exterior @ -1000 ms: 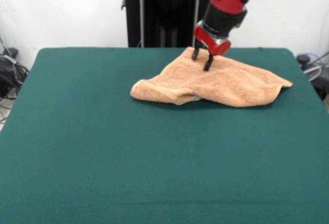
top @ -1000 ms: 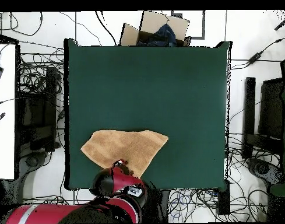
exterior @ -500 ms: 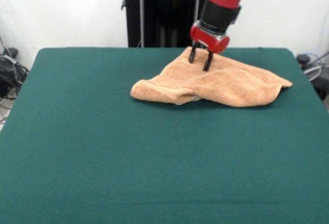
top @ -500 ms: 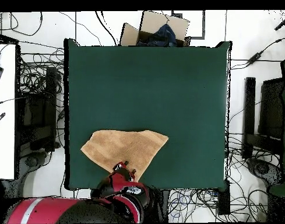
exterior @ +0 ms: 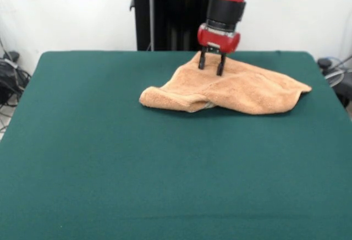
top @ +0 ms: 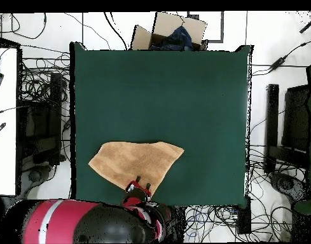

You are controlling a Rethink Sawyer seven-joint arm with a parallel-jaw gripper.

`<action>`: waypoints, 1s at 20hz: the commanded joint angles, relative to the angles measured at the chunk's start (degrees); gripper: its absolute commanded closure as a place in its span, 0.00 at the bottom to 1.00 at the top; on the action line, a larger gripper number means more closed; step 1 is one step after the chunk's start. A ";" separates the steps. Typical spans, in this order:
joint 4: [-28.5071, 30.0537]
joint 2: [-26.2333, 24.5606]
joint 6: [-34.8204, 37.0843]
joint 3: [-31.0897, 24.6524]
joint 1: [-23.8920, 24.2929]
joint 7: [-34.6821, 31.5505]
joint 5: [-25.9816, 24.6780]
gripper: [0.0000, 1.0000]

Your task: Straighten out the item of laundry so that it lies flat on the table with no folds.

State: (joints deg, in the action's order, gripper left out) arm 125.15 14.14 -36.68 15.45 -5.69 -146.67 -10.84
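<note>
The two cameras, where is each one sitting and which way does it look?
Front view: across the table from the robot, looking down at a slant at the towel; red arm and open gripper come down from above.
Overhead view: above, looking straight down; arm bulks at the bottom edge, gripper over the towel's edge.
Both share the towel, table and gripper.

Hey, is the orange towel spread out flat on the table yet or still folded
Still folded. The towel has a doubled-over edge at its front left, with a rolled lip, and its outline is irregular, not rectangular. The open gripper hovers at its far corner.

Peach-orange towel (exterior: 231,86), dark green table (exterior: 165,168)
</note>
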 commanded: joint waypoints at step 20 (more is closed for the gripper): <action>-35.56 -30.82 -10.70 13.74 8.84 12.29 -6.20 0.00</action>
State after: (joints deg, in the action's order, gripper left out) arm 119.32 -1.40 -71.18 24.03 -0.13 -146.66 -31.93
